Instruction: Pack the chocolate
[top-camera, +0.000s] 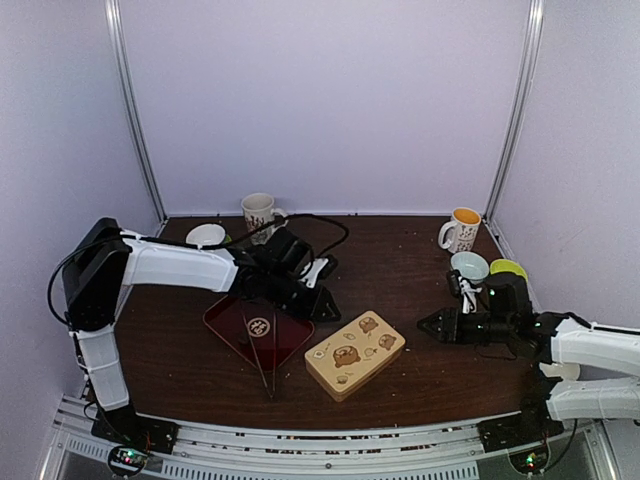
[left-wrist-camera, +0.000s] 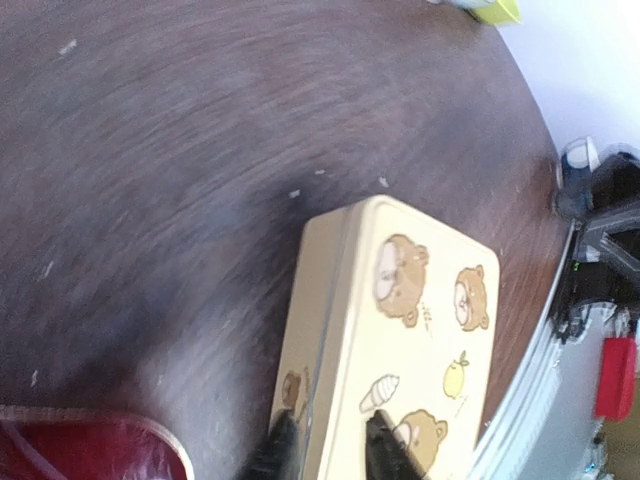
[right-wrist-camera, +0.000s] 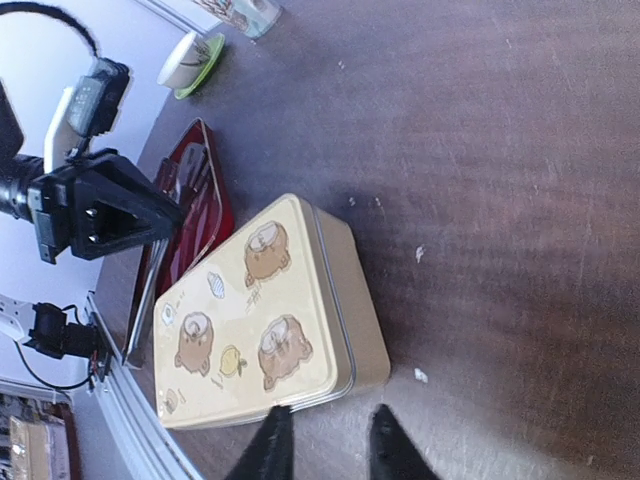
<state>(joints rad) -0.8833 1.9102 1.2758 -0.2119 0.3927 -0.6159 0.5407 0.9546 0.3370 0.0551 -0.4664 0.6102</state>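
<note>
The tan tin (top-camera: 355, 354) with bear pictures lies lid shut on the brown table, right of the red tray (top-camera: 258, 328). It also shows in the left wrist view (left-wrist-camera: 400, 330) and the right wrist view (right-wrist-camera: 265, 310). No chocolate pieces show in any view. My left gripper (top-camera: 322, 303) hovers between tray and tin; its fingers (left-wrist-camera: 325, 445) are apart with nothing between them, by the tin's back left edge. My right gripper (top-camera: 430, 323) is right of the tin, low over the table; its fingers (right-wrist-camera: 325, 445) are apart and empty, just short of the tin's end.
A patterned mug (top-camera: 260, 212) and a white cup on a green saucer (top-camera: 205, 236) stand at the back left. An orange-lined mug (top-camera: 462, 230), a pale blue cup (top-camera: 469, 266) and a yellow-green saucer (top-camera: 508, 268) stand at the back right. White crumbs dot the table.
</note>
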